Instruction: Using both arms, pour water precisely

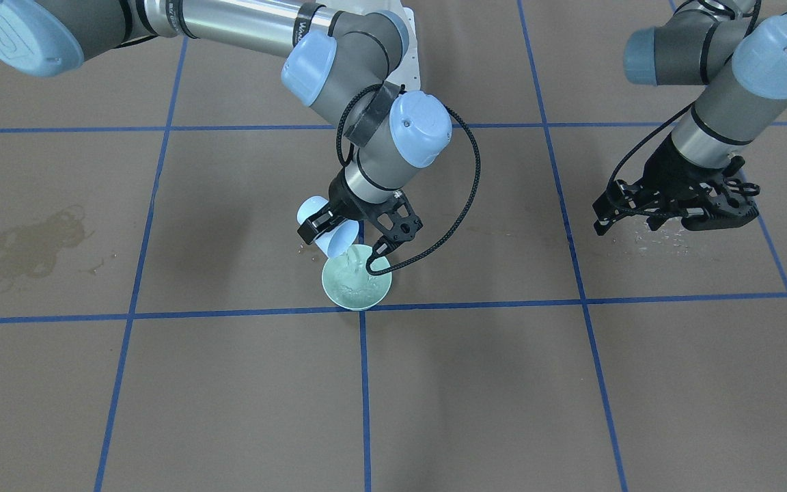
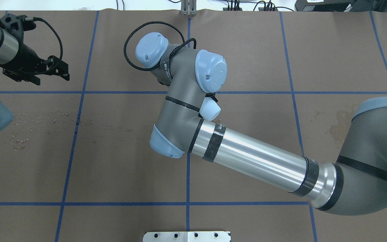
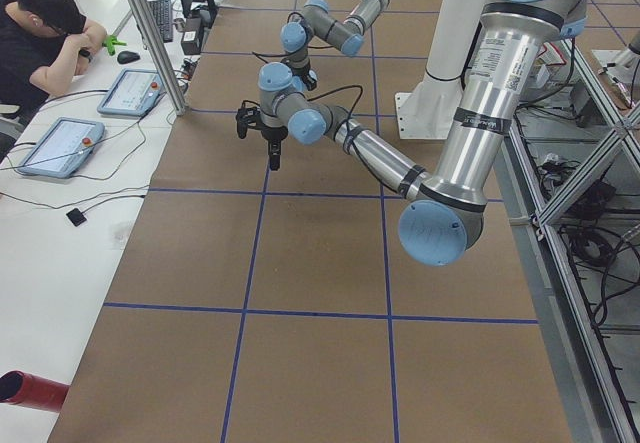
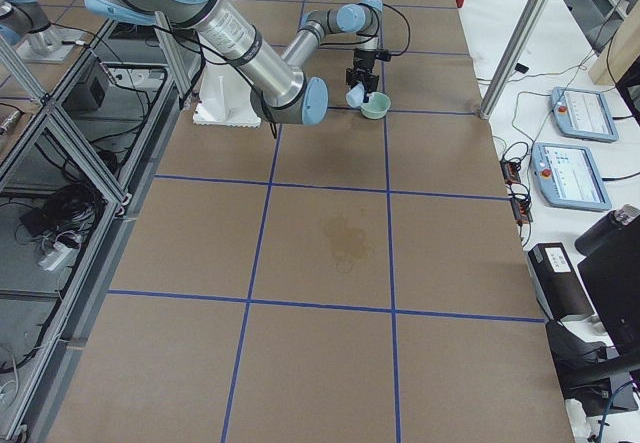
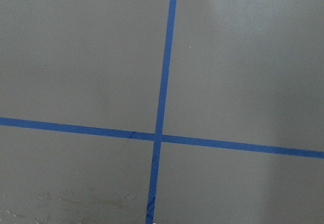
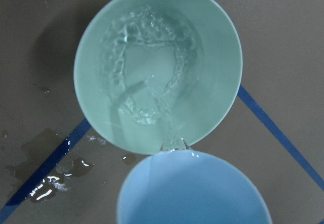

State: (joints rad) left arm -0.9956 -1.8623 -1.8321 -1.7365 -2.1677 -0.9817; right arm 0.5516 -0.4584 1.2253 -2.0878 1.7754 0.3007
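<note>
My right gripper [image 1: 344,240] is shut on a light-blue cup [image 1: 328,229], tilted over a mint-green bowl [image 1: 357,290] that stands on the brown table by a blue tape crossing. In the right wrist view the cup [image 6: 192,188] has its lip at the bowl's rim [image 6: 223,47]. A thin stream of water [image 6: 172,142] runs into the bowl, where rippled water [image 6: 147,82] lies. From overhead the right arm hides the bowl; only the cup's base [image 2: 210,109] shows. My left gripper [image 1: 673,208] hangs open and empty, far off to the side, also seen overhead [image 2: 50,70].
Spilled drops [image 6: 45,188] lie on the table beside the bowl, and more drops [image 1: 660,239] lie under the left gripper. A dried stain [image 1: 31,242] marks the paper on the right arm's side. A person [image 3: 40,33] sits at a side desk with tablets [image 3: 60,143].
</note>
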